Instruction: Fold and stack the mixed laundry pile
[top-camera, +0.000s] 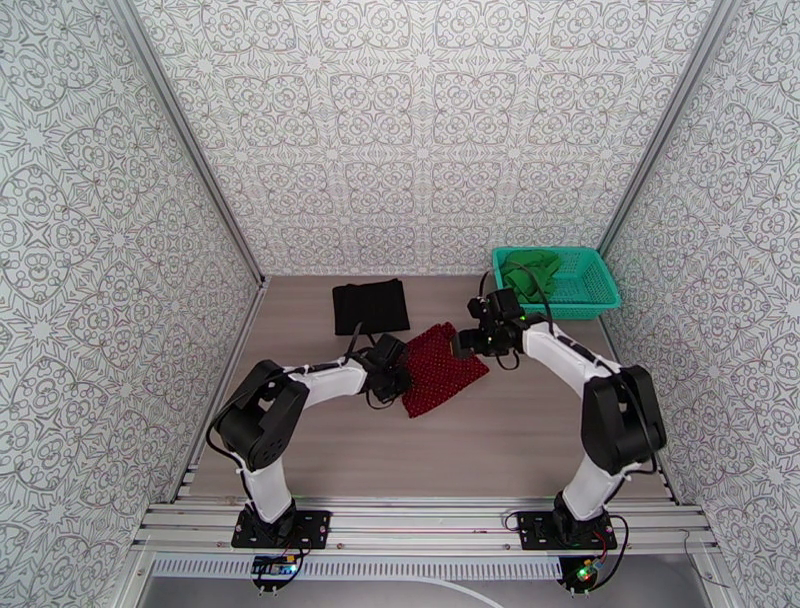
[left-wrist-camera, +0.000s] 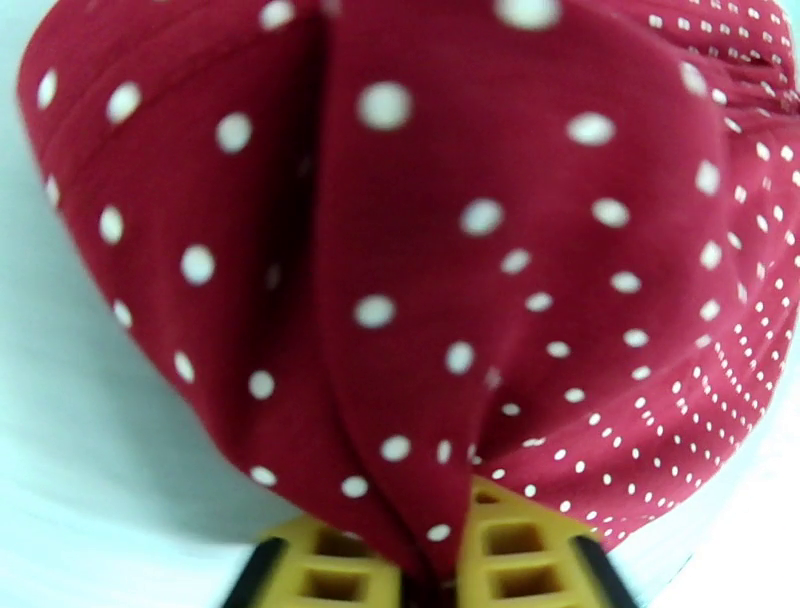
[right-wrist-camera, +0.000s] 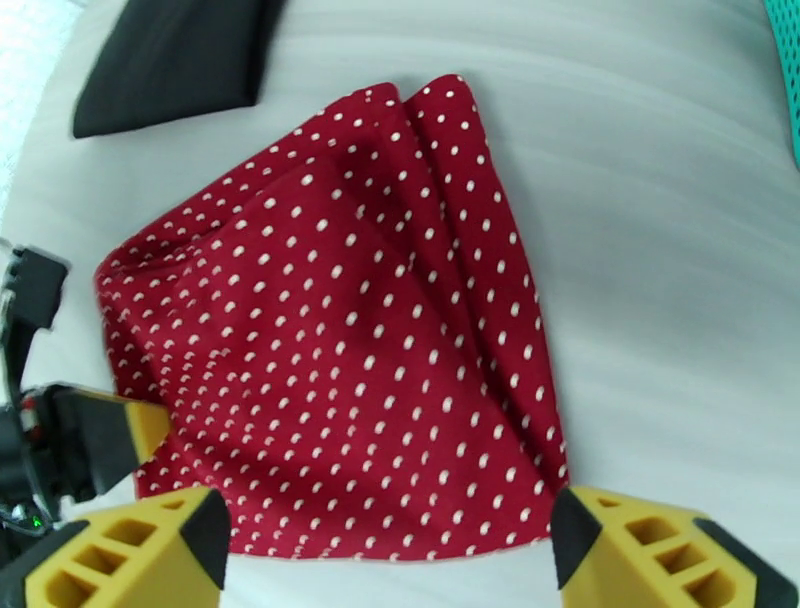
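Because the red dotted cloth (right-wrist-camera: 340, 340) needs folding, the left pincer (left-wrist-camera: 432, 568) clamps its edge while the right pincer (right-wrist-camera: 390, 545) hangs with jaws apart

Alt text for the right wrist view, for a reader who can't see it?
A folded red dotted cloth lies on the table just ahead of the open right gripper. The left gripper grips its lower-left corner; a black cloth lies at upper left, a teal basket edge at upper right.
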